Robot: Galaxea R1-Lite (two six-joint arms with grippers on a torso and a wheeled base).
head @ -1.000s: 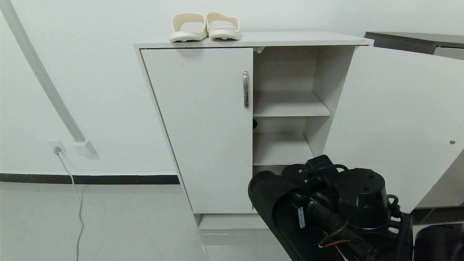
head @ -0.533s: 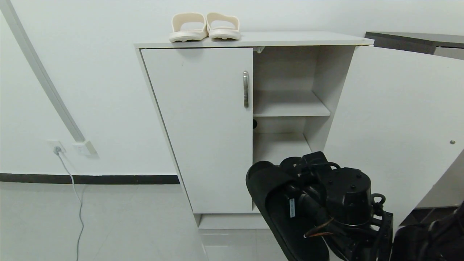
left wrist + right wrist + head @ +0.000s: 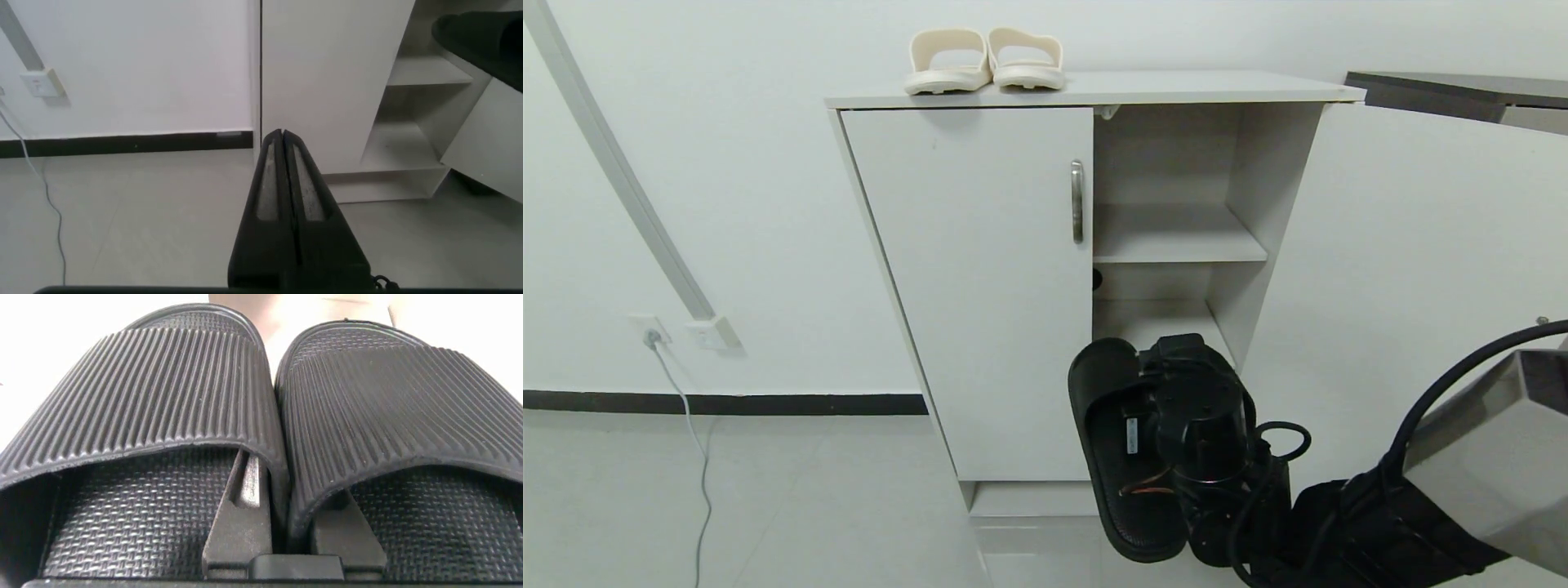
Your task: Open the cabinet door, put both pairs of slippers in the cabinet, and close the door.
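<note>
My right gripper (image 3: 1156, 408) is shut on a pair of black slippers (image 3: 1115, 445), held in front of the open right half of the white cabinet (image 3: 968, 286), level with its lower shelf (image 3: 1156, 318). In the right wrist view both ribbed straps of the black slippers (image 3: 261, 416) face me, with one finger (image 3: 245, 506) inside each slipper, pinching their inner walls together. A cream pair of slippers (image 3: 984, 59) rests on the cabinet top. The right door (image 3: 1413, 269) is swung open; the left door with its metal handle (image 3: 1076, 202) is closed. My left gripper (image 3: 282, 175) is shut, empty, low above the floor.
An upper shelf (image 3: 1176, 233) and the lower shelf are bare. A wall socket with a trailing cable (image 3: 690, 425) sits left of the cabinet. A dark tabletop (image 3: 1454, 86) stands at the far right behind the open door. Pale floor spreads in front.
My right arm has carried the black slippers left and forward toward the cabinet opening, turning them more upright. The arm's grey link has come into the picture at the right.
</note>
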